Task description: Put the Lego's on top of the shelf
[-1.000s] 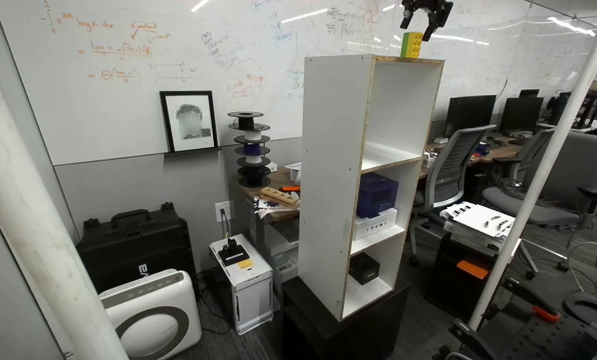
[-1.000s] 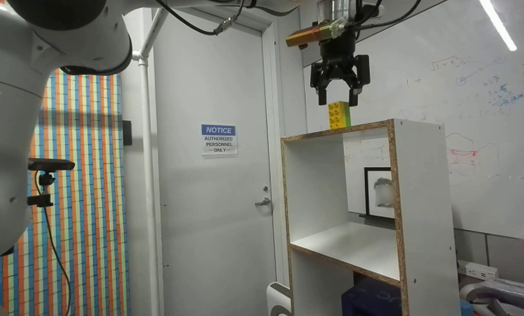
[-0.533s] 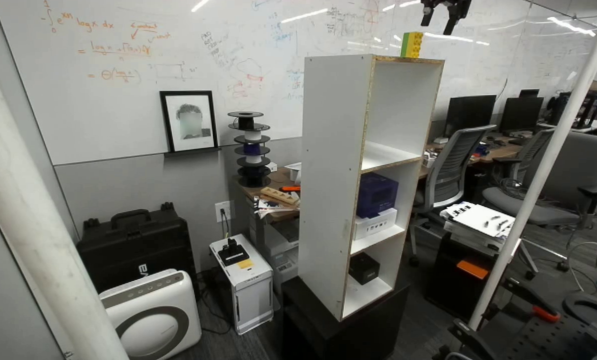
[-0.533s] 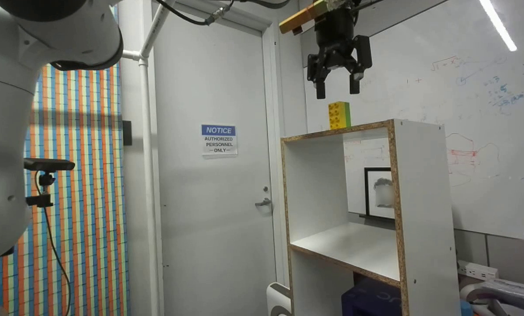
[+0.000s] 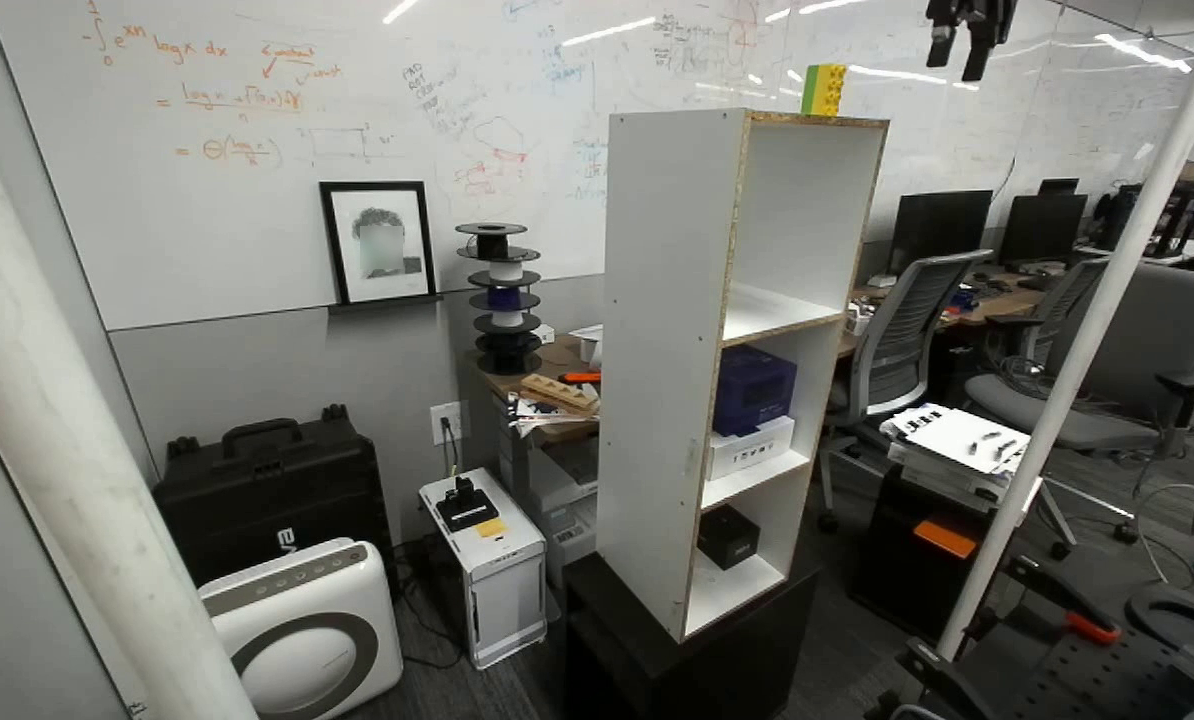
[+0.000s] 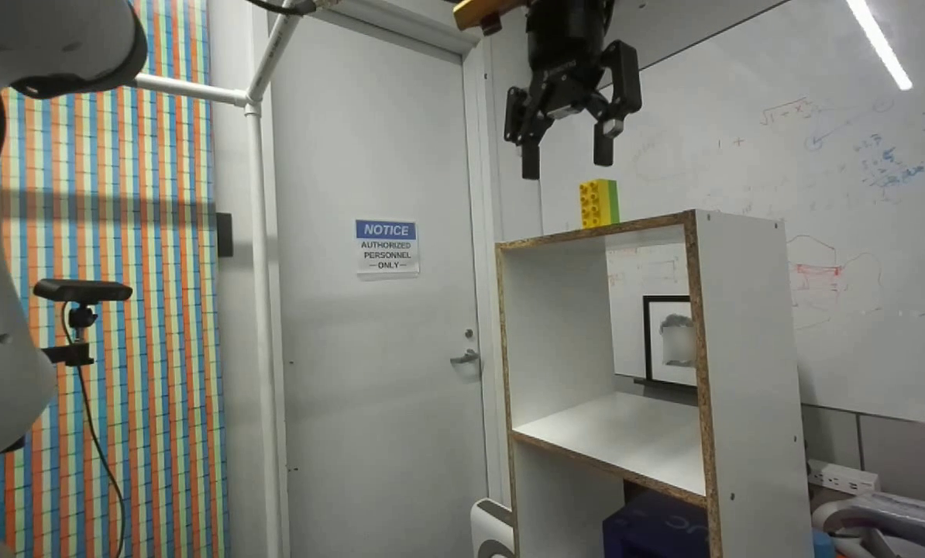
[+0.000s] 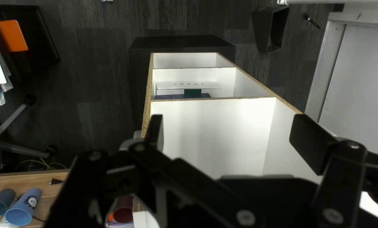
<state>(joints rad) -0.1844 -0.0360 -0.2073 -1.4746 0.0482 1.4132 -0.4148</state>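
Lego's [image 6: 599,203] are standing upright atop shelf [image 6: 751,341], setback from front edge unclear. In an exterior view, empty jaws are hanging spread at approx. 11 o'clock of them. Poss. risk: jaws dipping twd 5 o'clock, clipping & toppling them, footing being narrow.

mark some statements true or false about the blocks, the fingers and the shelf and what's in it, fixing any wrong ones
1. The yellow and green blocks stand on top of the shelf. True.
2. The fingers are shut on the blocks. False: the fingers are open and apart from them.
3. The shelf has three compartments. True.
4. The dark blue box sits on top of the shelf. False: the dark blue box is in the middle compartment, on a white box.
5. A small black box is in the lowest compartment. True.
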